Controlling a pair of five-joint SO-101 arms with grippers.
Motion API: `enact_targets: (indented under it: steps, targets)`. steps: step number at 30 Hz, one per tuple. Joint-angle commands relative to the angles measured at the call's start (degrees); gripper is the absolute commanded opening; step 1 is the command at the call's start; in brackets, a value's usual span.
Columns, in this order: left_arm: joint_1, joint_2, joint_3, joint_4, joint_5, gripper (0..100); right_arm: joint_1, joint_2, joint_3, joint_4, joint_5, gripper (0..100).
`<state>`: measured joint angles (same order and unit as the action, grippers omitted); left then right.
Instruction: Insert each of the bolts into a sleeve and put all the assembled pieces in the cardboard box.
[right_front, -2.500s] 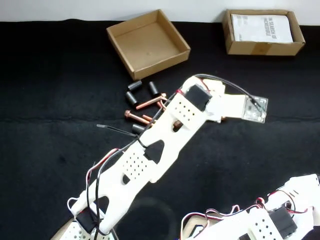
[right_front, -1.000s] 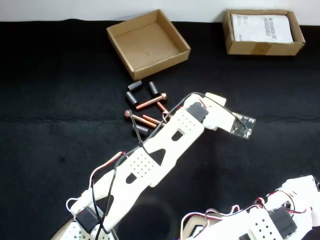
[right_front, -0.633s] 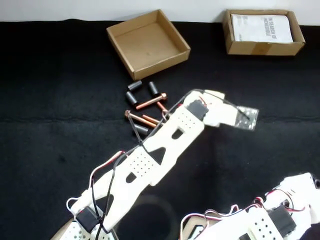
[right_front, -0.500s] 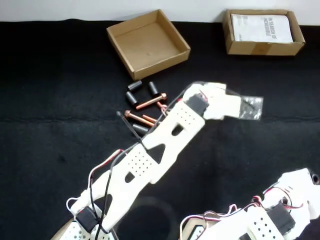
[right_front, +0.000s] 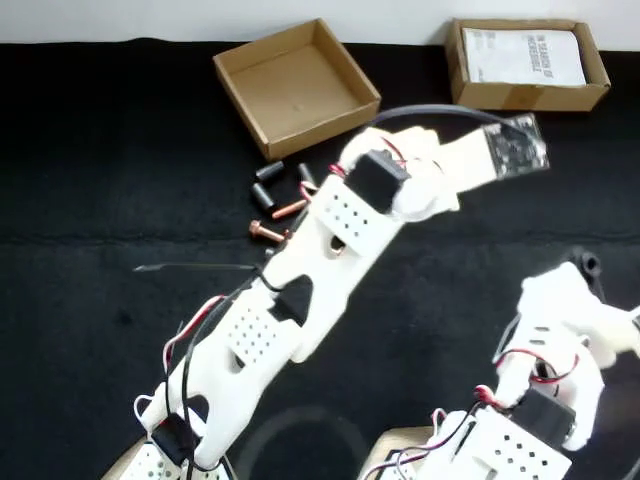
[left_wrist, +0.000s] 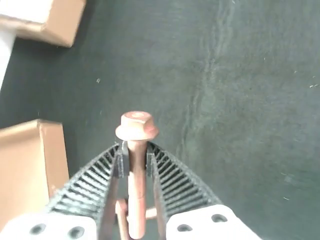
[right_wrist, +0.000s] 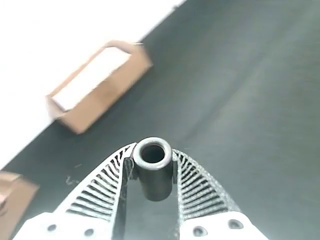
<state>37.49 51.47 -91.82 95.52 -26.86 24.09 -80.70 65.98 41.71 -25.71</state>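
Lying loose on the black cloth-covered tabletop (right_front: 90, 200), left of centre, are several short dark grey cylindrical sleeves (right_front: 268, 170) and copper-coloured flanged bolts (right_front: 266, 231). They are clustered near the front corner of the open, shallow brown cardboard box (right_front: 232, 98) and partly hidden beneath the white left arm (right_front: 300, 280), which stretches from the near edge out over them. The left end effector (left_wrist: 135, 150) is clamped on a further copper-coloured bolt (left_wrist: 136, 131): the shank sits between the ribbed black fingers (left_wrist: 95, 175), the hexagonal flanged head juts past their tips, and the dark cloth lies behind it. Farther right, low in the high view, stands the white right arm (right_front: 555, 340). The right end effector (right_wrist: 153, 155) is clamped on a dark grey sleeve (right_wrist: 153, 172), whose open bore faces toward the wrist camera. At the far right, along the back edge, sits a second cardboard box (right_front: 525, 98) holding a white printed sheet (right_front: 522, 55), well apart from the loose pieces.
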Motion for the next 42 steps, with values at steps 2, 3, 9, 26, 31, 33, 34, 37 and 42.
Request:
enact_targets:
  steps: [2, 3, 9, 26, 31, 33, 34, 37, 42]
  targets:
    - [-4.4, -9.8, -2.6, 2.4, 8.2, 1, -9.0, -4.0, -5.4, 0.5, -0.2, 0.8]
    - [-5.4, -11.1, -2.6, 2.7, 10.3, 1, -11.8, -5.2, -5.8, 1.6, 0.2, 0.8]
    - [-9.7, -17.8, -2.6, 5.0, 17.1, 1, -25.8, -9.6, -10.1, 12.4, 4.2, 0.8]
    - [-7.0, -47.5, 16.2, 5.8, 19.3, 1, -45.4, -10.0, -10.9, 35.0, 8.8, 0.8]
    - [-4.4, -61.1, 36.8, 5.5, 19.3, 1, -50.2, -9.9, -10.9, 34.7, 10.2, 0.8]
    - [-4.5, -66.2, 44.2, 5.5, 19.3, 1, -50.9, -10.0, -10.6, 33.0, 11.6, 0.8]
    - [-4.6, -68.5, 47.7, 5.5, 19.3, 1, -50.9, -10.0, -10.5, 32.0, 12.0, 0.8]
    - [-5.2, -75.0, 58.0, 5.5, 19.2, 1, -51.1, -9.6, -10.3, 27.9, 13.2, 0.8]
    - [-5.5, -83.2, 73.9, 5.1, 19.2, 1, -51.1, -9.6, -10.2, 23.0, 13.2, 0.8]
